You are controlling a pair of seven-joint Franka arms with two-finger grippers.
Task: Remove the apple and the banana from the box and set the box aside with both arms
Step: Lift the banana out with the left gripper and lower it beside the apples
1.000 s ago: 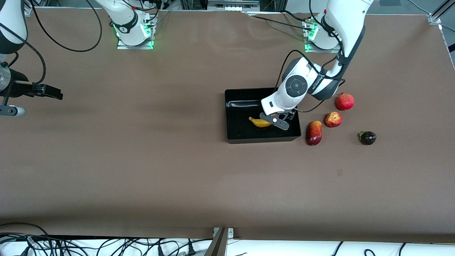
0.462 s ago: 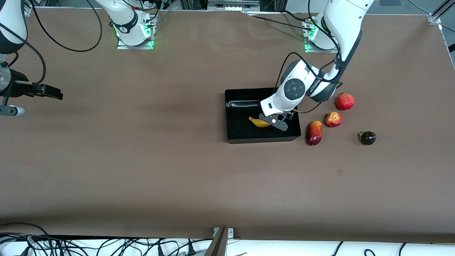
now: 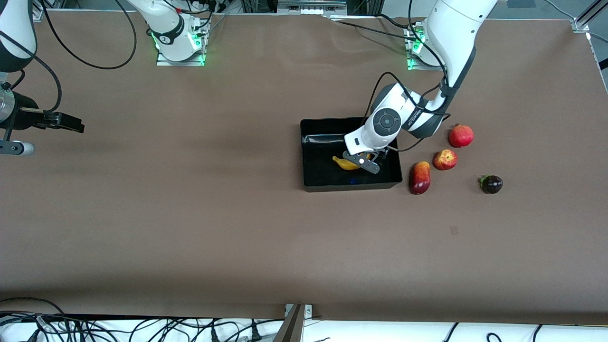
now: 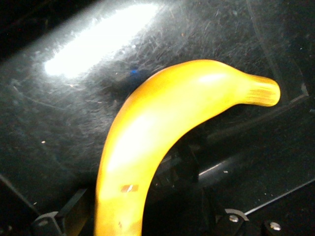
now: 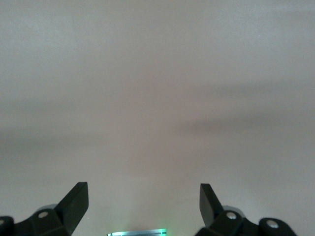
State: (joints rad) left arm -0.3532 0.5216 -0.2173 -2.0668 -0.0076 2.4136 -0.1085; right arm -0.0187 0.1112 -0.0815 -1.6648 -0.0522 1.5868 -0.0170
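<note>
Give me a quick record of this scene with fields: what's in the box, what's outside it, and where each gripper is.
box: glossy black rectangular plastic tray
inside box: curved yellow banana
outside box: red pomegranate, small red-and-yellow apple, red mango and small dark purple fruit, toward the left arm's end
left gripper: open, down in the tray, fingers either side of the banana
right gripper: open, waiting over bare brown table
box moved aside: not yet

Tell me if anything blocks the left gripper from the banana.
Nothing visible does. The open left gripper is down in the box, its fingers either side of the banana; no other fruit lies in the box.
</note>
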